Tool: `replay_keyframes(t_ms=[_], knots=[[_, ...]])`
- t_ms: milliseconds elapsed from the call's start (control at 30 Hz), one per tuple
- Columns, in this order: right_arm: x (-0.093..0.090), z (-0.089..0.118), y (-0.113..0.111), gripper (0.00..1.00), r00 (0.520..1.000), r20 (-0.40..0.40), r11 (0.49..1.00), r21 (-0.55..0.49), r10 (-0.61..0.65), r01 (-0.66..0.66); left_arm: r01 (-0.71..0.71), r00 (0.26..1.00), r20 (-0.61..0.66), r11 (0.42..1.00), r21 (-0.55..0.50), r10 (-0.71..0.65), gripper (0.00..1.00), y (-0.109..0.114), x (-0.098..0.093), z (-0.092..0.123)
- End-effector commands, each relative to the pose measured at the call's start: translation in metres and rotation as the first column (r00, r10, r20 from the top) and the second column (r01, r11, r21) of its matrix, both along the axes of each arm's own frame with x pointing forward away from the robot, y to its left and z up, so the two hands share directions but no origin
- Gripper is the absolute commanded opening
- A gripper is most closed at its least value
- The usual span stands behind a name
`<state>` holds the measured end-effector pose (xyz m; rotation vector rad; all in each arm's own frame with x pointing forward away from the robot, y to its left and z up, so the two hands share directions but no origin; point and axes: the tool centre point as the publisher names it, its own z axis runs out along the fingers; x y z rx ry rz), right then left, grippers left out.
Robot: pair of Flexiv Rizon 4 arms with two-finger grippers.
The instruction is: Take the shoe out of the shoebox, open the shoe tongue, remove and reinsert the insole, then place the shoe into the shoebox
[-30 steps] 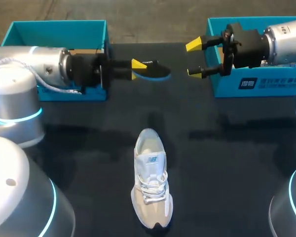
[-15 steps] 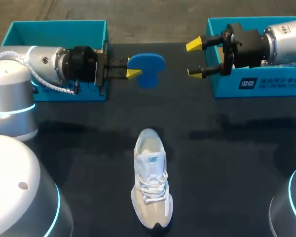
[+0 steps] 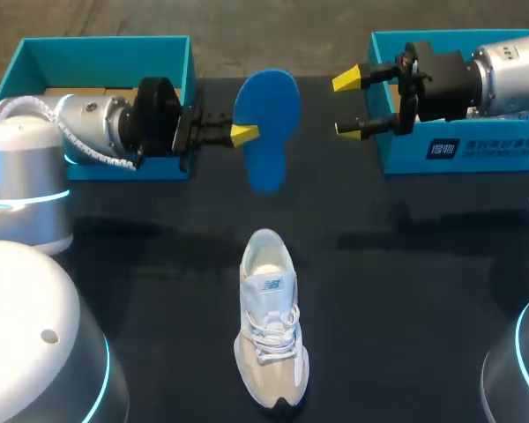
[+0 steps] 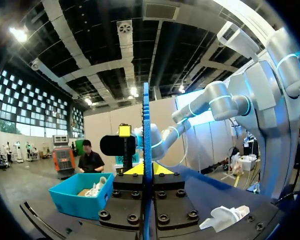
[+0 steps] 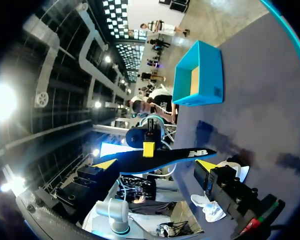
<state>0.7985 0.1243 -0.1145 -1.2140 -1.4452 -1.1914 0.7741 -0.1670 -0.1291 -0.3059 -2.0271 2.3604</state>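
The white lace-up sneaker (image 3: 270, 330) lies at the middle of the dark worktop's (image 3: 406, 291) near edge. Farther back, the left gripper (image 3: 244, 134) clamps the flat blue foam insole (image 3: 269, 123) by its edge. The right gripper (image 3: 351, 106), fingers spread wide, hangs beside the teal cardboard shoebox (image 3: 476, 150) at the far right corner.

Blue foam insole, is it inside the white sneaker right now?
No, the left gripper holds the blue foam insole above the table, apart from the white sneaker.
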Motion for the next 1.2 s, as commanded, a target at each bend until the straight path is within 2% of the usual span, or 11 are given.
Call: replay_keyframes(t_ms=[33,100,167,267,300,400,433,567,800,967,1200], knots=[[-0.001,0.0,0.001,1.0,1.0,0.0,1.0,-0.002,-0.002,0.002,-0.002,1.0,0.0,1.0,0.003,0.002,0.0,0.0,-0.001,0.001],[-0.001,0.0,0.001,1.0,1.0,0.0,1.0,-0.002,-0.002,0.002,-0.002,1.0,0.0,1.0,0.003,0.002,0.0,0.0,-0.001,0.001],[-0.001,0.0,0.001,1.0,1.0,0.0,1.0,-0.002,-0.002,0.002,0.005,0.994,-0.11,1.0,0.0,-0.005,0.0,-0.001,-0.002,0.003],[-0.001,0.0,0.001,1.0,1.0,0.0,1.0,-0.002,-0.002,0.002,-0.004,0.927,-0.374,1.0,-0.018,-0.003,0.0,0.003,-0.005,0.011],[-0.001,0.0,0.001,1.0,1.0,0.0,1.0,-0.002,-0.002,0.002,-0.016,0.879,-0.477,1.0,-0.004,0.012,0.0,0.004,-0.005,0.015],[-0.001,0.0,0.001,1.0,1.0,0.0,1.0,-0.002,-0.002,0.002,-0.025,0.757,-0.654,1.0,-0.002,0.018,0.0,0.011,-0.006,0.025],[-0.001,0.0,0.001,1.0,1.0,0.0,1.0,-0.002,-0.002,0.002,-0.029,0.722,-0.691,1.0,0.001,0.021,0.0,0.013,-0.007,0.027],[-0.001,0.0,0.001,1.0,1.0,0.0,1.0,-0.002,-0.002,0.002,-0.03,0.496,-0.865,0.997,0.065,0.072,0.0,0.022,-0.008,0.034],[-0.001,0.0,0.001,1.0,1.0,0.0,1.0,-0.002,-0.002,0.002,-0.005,0.144,-0.986,0.996,0.088,0.088,0.0,0.033,-0.014,0.041],[-0.001,0.0,0.001,1.0,1.0,0.0,1.0,-0.002,-0.002,0.002,0.015,-0.025,-0.994,0.994,0.107,0.107,0.0,0.036,-0.023,0.035],[-0.001,0.0,0.001,1.0,1.0,0.0,1.0,-0.002,-0.002,0.002,0.021,-0.143,-0.982,0.993,0.118,0.12,0.0,0.037,-0.027,0.023]])
